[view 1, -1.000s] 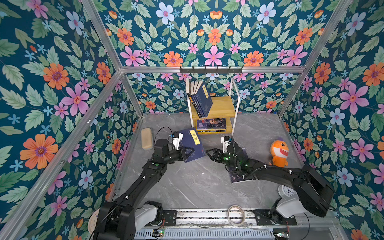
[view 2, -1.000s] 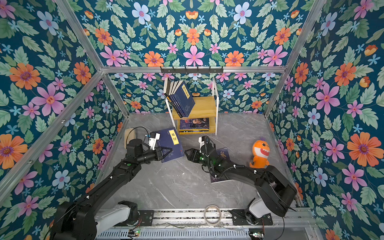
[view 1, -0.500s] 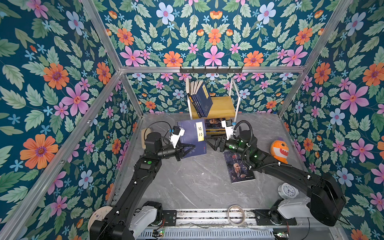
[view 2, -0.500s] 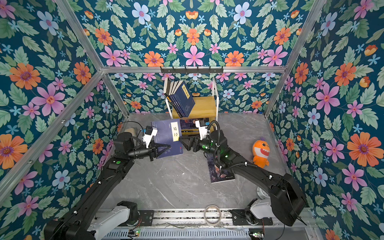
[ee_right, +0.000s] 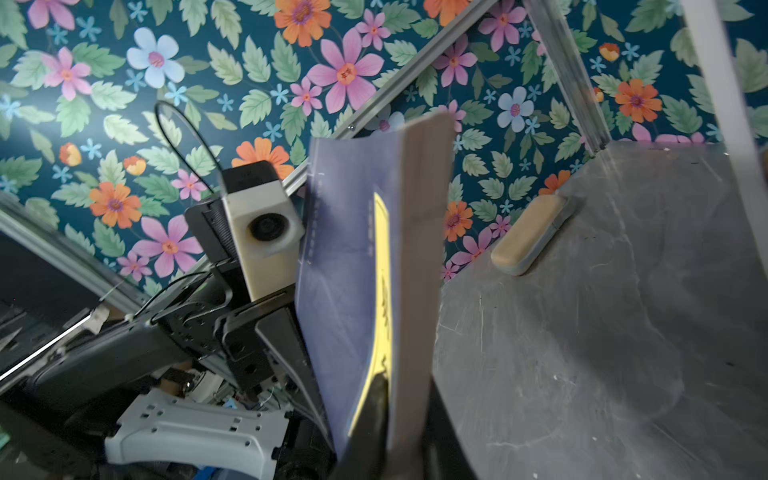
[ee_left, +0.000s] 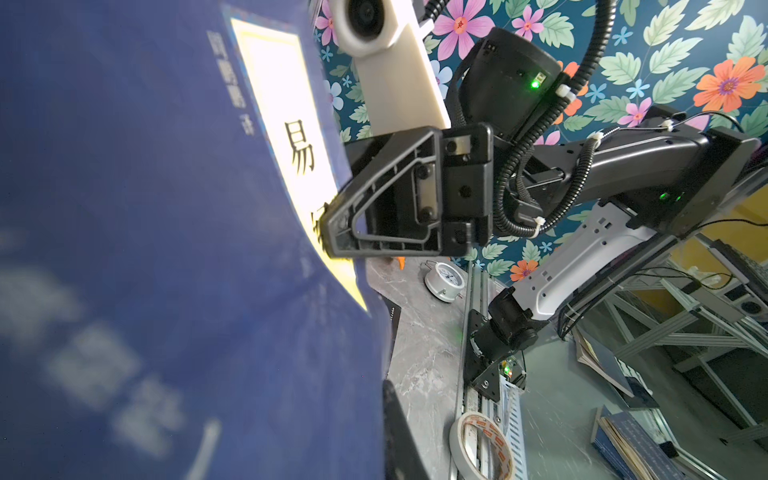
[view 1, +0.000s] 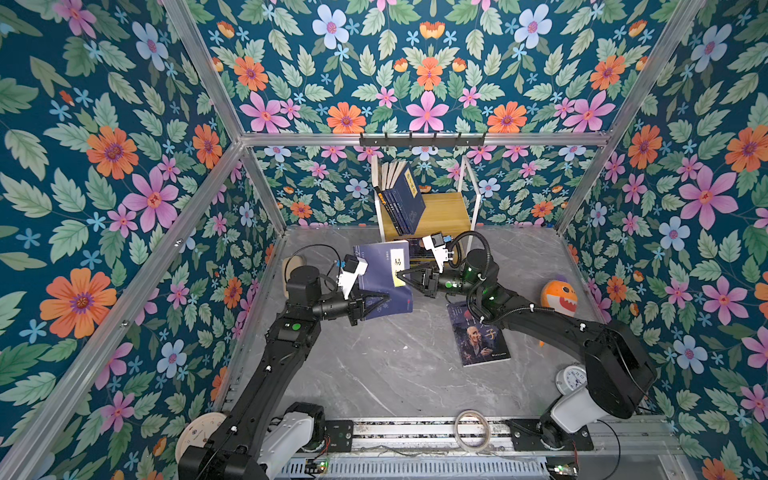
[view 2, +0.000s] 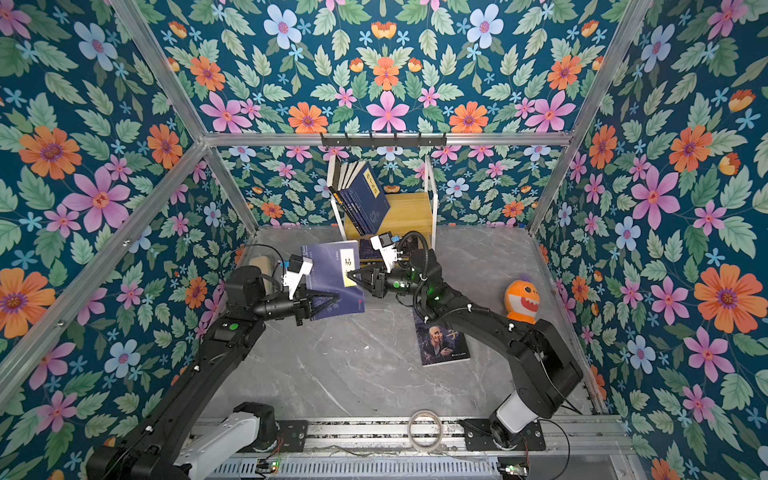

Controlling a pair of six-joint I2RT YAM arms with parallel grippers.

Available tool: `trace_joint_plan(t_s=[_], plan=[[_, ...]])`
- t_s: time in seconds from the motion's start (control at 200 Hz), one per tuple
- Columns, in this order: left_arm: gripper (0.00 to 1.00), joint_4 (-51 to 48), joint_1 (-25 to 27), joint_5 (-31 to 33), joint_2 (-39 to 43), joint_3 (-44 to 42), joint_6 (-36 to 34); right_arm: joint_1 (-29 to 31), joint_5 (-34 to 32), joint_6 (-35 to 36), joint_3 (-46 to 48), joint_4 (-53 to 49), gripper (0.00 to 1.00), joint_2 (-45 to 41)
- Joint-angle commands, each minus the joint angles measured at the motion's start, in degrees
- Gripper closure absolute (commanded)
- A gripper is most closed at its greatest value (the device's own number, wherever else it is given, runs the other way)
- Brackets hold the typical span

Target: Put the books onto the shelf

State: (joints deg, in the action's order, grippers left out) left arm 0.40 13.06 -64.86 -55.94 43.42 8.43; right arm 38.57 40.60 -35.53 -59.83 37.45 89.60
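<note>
A navy book with a yellow label (view 1: 380,270) (view 2: 328,270) hangs tilted above the table, held from two sides. My left gripper (view 1: 380,301) (view 2: 332,299) is shut on its lower edge; the cover fills the left wrist view (ee_left: 145,208). My right gripper (view 1: 401,276) (ee_right: 399,415) is shut on its label-side edge, one finger on each face. The shelf (view 1: 451,208) (view 2: 411,208) stands at the back wall, with several navy books (view 1: 401,199) leaning on its top board. A dark old-man portrait book (view 1: 478,336) lies flat under the right arm.
A black hook rail (view 1: 422,139) runs above the shelf. An orange shark toy (view 1: 559,293) and an alarm clock (view 1: 571,380) sit at the right, a tape roll (view 1: 471,430) at the front rail, and a tan case (view 1: 291,266) by the left wall.
The left arm lifted the navy book off the table. The right gripper came in open from the right and has closed on the book's label-side edge.
</note>
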Motion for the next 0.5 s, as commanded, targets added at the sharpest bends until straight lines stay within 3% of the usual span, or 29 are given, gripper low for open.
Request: trace_joint_plan(t_s=[0.0, 0.095, 0.21, 0.34, 0.495], plan=[[0.67, 0.7, -0.3, -0.7, 0.3, -0.4, -2.7, 0.3, 3.7, 2.8, 0.8, 3.2, 1.00, -1.1], [0.42, -1.6, -1.1, 0.9, 0.8, -0.3, -4.2, 0.0, 3.4, 6.6, 2.2, -0.1, 1.00, -4.0], [0.24, -3.9, -2.0, 3.0, 1.1, 0.3, -5.4, -0.9, 0.7, 12.7, 4.5, -6.2, 1.00, -9.5], [0.13, -10.9, -3.1, 4.9, 0.9, 4.2, -10.7, -1.7, -1.3, 19.6, 7.4, -12.3, 1.00, -15.7], [0.10, -23.0, -3.5, 6.4, -0.6, 12.5, -20.7, -2.4, -1.7, 28.6, 8.5, -24.2, 1.00, -21.3]])
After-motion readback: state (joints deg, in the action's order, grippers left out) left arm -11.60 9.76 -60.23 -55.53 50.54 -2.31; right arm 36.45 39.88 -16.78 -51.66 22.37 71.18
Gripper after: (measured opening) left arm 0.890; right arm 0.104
